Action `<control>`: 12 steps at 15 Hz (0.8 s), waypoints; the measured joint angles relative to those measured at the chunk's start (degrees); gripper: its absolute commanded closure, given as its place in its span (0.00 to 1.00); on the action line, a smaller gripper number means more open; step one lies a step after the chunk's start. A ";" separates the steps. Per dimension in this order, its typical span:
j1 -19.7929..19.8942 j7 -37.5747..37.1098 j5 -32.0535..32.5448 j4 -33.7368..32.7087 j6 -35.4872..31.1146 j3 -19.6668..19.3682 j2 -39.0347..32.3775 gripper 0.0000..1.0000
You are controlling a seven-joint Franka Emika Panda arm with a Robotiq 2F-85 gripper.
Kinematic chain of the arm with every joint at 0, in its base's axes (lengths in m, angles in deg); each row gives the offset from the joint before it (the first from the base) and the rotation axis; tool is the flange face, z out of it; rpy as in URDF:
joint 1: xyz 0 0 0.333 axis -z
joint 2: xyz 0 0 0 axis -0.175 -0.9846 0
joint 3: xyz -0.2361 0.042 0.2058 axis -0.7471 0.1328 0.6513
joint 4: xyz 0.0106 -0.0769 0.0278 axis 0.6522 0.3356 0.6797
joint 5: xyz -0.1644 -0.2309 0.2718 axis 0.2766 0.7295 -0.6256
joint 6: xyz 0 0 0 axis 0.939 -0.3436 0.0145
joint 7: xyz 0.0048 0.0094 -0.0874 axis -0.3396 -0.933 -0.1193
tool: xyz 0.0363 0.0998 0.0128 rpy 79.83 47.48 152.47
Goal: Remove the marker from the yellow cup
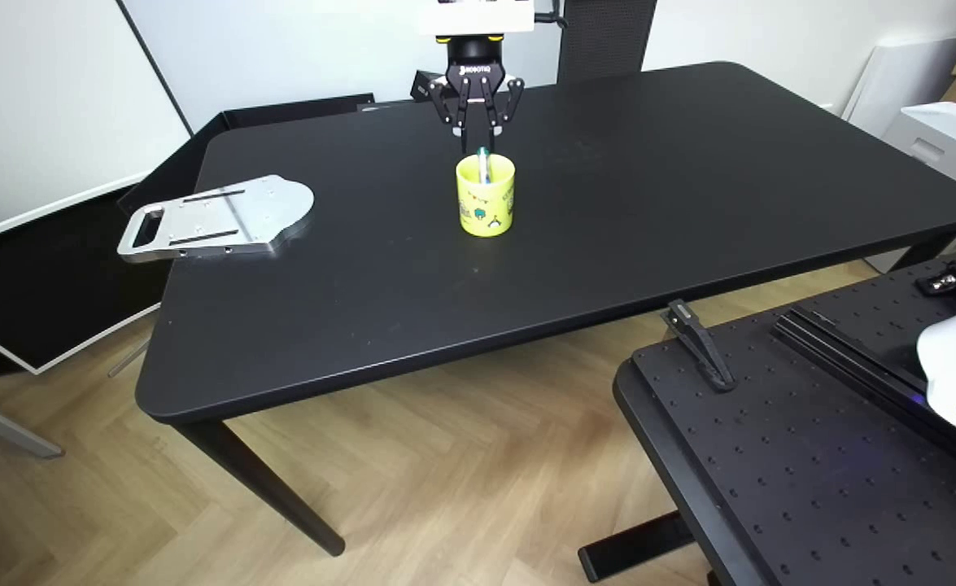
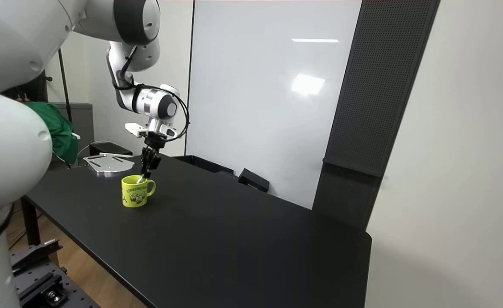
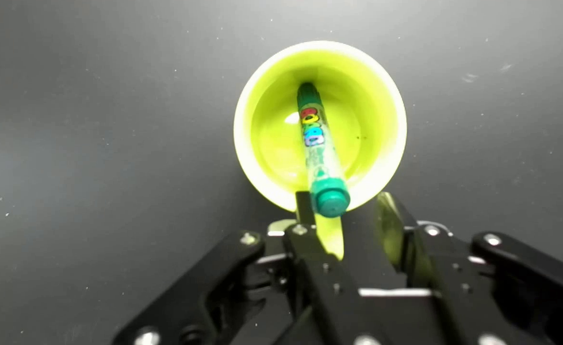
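2 slim black fingers (image 3: 304, 208) are held apart on the black Robotiq gripper (image 3: 346, 203), seen at the lower centre of the wrist view with a gap left between their tips. In that gap, nearer the finger at the picture's left, the green upper end of a slim white marker (image 3: 319, 155) with multicoloured lettering is seen; whether it is touched cannot be told. The marker is leaned inside a bright yellow cylindrical cup (image 1: 484, 202), its upper end raised above the rim. The cup is stood upright on a matte black table (image 1: 591, 195), at the upper centre in an exterior view; its yellow handle (image 2: 154, 187) is shown at the left in an exterior view. At the picture's left, a flat silver metal plate (image 1: 217, 216) is laid partly past the table's edge. The upper left in an exterior view is filled by a white robot arm (image 2: 11, 38).
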 measured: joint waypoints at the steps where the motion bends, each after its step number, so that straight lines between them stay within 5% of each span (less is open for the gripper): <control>1: 0.00 0.00 -0.07 0.00 0.00 -0.07 0.00 0.97; 12: 0.16 -0.02 -1.44 -3.01 0.52 -0.50 2.79 0.95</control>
